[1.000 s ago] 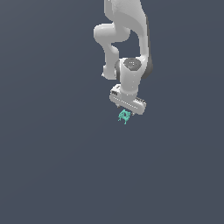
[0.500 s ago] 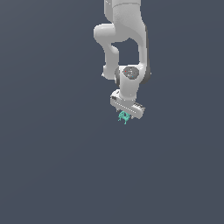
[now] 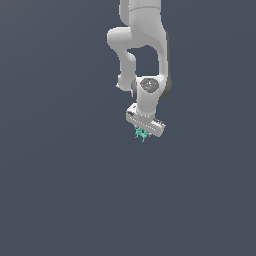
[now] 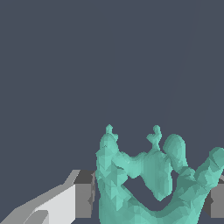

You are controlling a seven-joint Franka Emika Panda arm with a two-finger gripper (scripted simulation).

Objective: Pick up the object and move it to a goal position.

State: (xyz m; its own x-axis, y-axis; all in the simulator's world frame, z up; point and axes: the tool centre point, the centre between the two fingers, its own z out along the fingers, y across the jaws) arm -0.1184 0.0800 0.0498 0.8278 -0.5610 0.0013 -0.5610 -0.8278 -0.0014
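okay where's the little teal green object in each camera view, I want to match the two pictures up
Exterior view: the teal object sits a little below and right of picture centre, directly under the white gripper at the arm's tip.
Wrist view: the teal object fills the lower right of the picture, between the grey finger pads.
Shared landmark: the gripper, with the object between its fingers in both views.

Object (image 4: 144, 183): lower part cut off by wrist view's edge; too small for detail in exterior view (image 3: 141, 133).
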